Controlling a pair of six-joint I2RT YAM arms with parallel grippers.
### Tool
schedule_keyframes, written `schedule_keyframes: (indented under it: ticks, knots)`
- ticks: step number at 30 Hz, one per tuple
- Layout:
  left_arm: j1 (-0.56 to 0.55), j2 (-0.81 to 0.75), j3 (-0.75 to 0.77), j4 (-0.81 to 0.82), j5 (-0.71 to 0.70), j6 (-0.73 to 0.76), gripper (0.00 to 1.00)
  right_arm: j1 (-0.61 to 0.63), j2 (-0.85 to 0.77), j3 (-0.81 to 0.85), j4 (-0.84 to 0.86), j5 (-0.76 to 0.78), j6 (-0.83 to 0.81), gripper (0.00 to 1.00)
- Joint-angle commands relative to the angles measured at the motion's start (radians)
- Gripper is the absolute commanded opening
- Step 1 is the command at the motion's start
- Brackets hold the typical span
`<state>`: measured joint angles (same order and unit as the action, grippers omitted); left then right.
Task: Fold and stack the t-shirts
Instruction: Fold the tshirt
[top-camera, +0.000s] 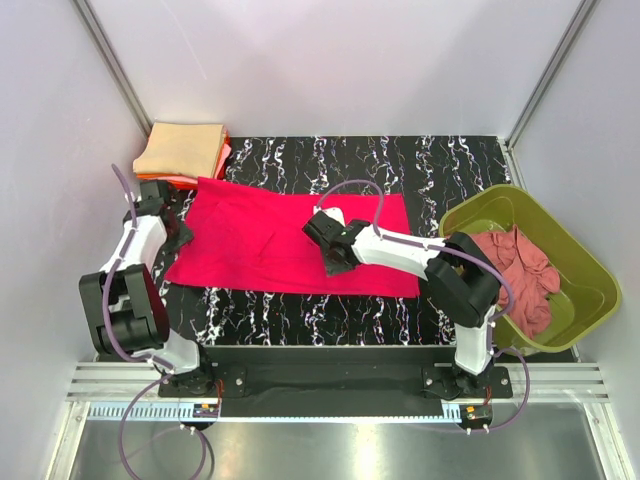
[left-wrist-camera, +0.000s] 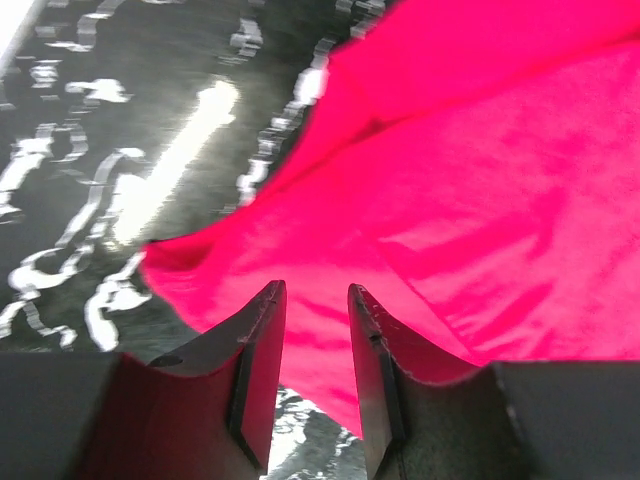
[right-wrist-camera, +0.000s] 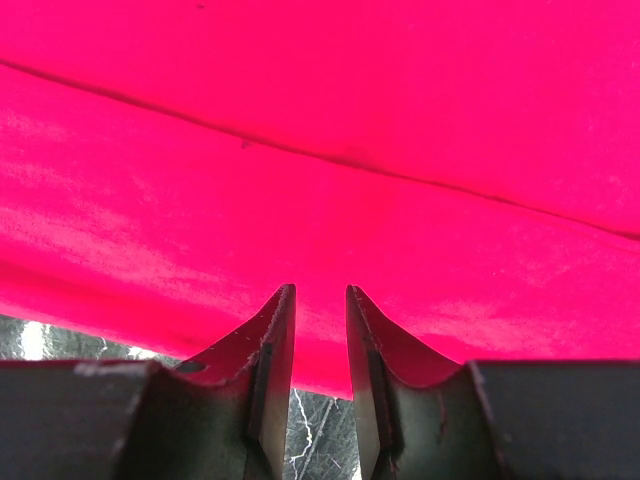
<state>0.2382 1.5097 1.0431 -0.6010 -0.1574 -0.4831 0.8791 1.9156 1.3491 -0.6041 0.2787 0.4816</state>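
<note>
Crimson t-shirt (top-camera: 262, 236) spread on black marbled table (top-camera: 452, 165) between white walls (top-camera: 330, 60).

Left arm (top-camera: 135, 250): elbow folded back at near left, forearm reaching far. Left gripper (top-camera: 178, 236): angled down and right, fingers (left-wrist-camera: 262, 330) narrowly parted, nothing pinched between them.
Right arm (top-camera: 395, 250): stretched left from its near-right base. Right gripper (top-camera: 322, 243): held low, fingers (right-wrist-camera: 275, 330) narrowly parted, nothing pinched.
</note>
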Motion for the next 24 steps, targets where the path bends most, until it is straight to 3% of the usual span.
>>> schedule_keyframes:
  ticks: [1,9,24]
  knots:
    - [-0.017,0.032,-0.008,0.078,0.059,-0.023,0.36,0.004,0.016,0.036,0.001,0.028,-0.008,0.34]
    - [0.006,0.162,-0.032,0.043,-0.045,-0.035,0.36,0.006,0.013,-0.047,0.012,0.008,0.034,0.34]
    - [0.029,0.170,-0.129,-0.029,-0.227,-0.023,0.40,0.089,-0.098,-0.255,0.099,-0.026,0.173,0.33]
